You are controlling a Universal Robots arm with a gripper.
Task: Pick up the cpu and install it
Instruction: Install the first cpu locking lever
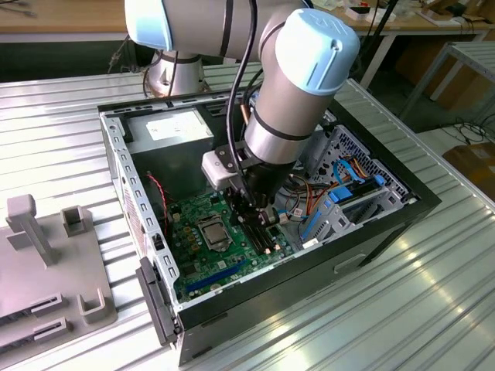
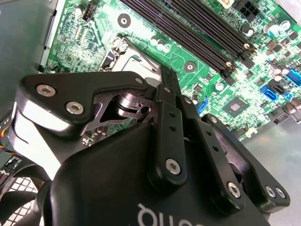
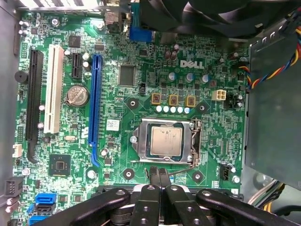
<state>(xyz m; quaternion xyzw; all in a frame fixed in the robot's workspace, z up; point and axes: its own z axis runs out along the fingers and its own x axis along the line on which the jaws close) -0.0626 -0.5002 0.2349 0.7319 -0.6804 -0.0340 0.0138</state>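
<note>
Ribbed metal worktop carries an open case. Much of the green board is hidden by the arm in the exterior view. The square, dull-silver cpu is seated in its socket frame; the black end effector is closed, empty, just beside it.

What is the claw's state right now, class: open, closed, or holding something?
Claw: closed, empty, its tips beside the socket frame where the cpu already sits.

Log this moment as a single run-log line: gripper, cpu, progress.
gripper: shut, empty, above motherboard beside socket | cpu: seated flat in socket frame | computer case: open
</note>
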